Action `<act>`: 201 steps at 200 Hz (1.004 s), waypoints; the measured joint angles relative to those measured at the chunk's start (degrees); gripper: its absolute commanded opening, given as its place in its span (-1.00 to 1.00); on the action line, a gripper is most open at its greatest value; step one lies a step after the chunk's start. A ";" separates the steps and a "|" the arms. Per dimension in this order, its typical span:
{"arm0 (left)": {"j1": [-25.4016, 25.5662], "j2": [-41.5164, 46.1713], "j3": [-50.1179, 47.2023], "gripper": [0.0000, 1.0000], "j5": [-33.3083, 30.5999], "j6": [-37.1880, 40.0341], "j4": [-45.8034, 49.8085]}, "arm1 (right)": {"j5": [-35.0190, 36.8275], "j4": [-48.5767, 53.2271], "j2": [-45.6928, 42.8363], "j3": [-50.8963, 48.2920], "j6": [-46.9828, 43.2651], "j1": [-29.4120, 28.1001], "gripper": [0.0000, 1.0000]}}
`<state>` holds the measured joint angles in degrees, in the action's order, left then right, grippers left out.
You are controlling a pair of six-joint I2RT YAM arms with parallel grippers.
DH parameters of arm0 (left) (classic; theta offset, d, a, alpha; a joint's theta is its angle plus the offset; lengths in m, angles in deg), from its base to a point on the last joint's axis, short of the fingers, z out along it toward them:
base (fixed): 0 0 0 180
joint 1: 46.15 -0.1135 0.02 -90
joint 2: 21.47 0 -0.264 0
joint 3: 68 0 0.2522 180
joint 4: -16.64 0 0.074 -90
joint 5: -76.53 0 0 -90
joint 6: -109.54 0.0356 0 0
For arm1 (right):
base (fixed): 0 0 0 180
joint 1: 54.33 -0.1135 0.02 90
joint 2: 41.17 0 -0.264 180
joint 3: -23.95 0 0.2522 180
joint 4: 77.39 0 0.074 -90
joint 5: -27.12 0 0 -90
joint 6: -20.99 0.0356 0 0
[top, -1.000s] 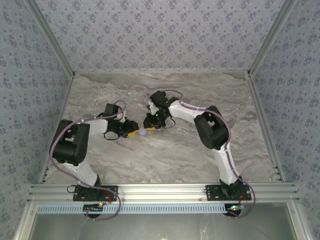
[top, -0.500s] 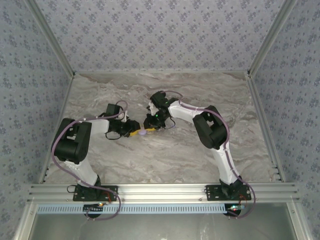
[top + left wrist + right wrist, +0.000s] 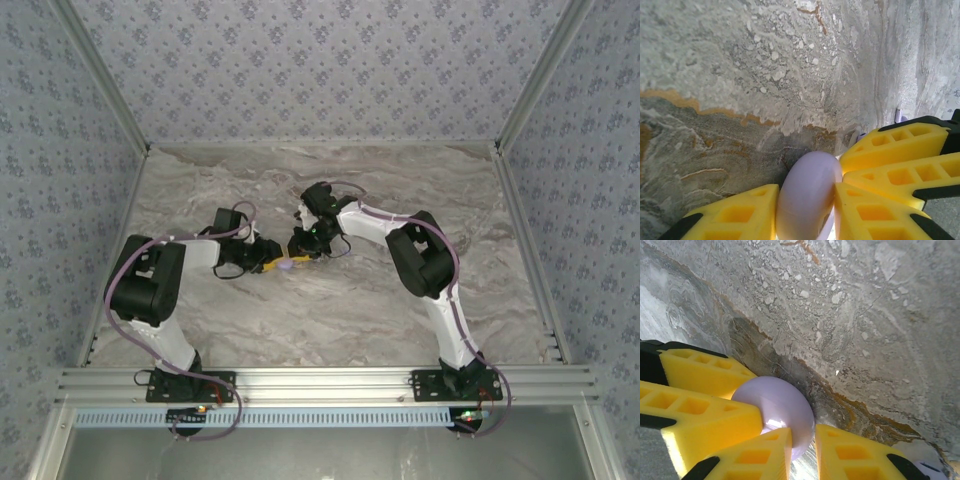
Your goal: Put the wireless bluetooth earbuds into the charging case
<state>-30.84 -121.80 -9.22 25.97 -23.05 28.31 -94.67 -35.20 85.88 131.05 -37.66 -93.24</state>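
Counted one case (image 3: 807, 175), two claws: round, smooth, pale lavender, pinched on edge by left claw (image 3: 806, 190); right claw (image 3: 803, 432) at 3 o'clock, grip unclear.

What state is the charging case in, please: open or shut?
Apparently shut: the charging case, clamped in the jaws of the left gripper, reads as one smooth puck with no lid raised.
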 measured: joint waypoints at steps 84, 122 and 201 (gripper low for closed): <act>0.46 0.52 -0.20 -0.61 -0.48 -0.61 -0.72 | 0.02 -2.27 -1.95 -3.56 1.07 0.96 -0.48; 0.57 2.29 -0.20 -0.61 -1.05 -0.90 -0.74 | -0.13 -3.52 -3.96 -5.70 1.57 1.79 -0.41; 0.55 9.38 0.17 -0.57 -1.31 -1.20 -1.09 | -4.85 -10.91 -13.73 -13.86 2.34 6.82 -0.14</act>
<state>-30.29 -112.43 -9.05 24.66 -24.25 27.22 -99.52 -46.11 72.15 117.19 -35.32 -86.42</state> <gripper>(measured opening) 0.214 0.408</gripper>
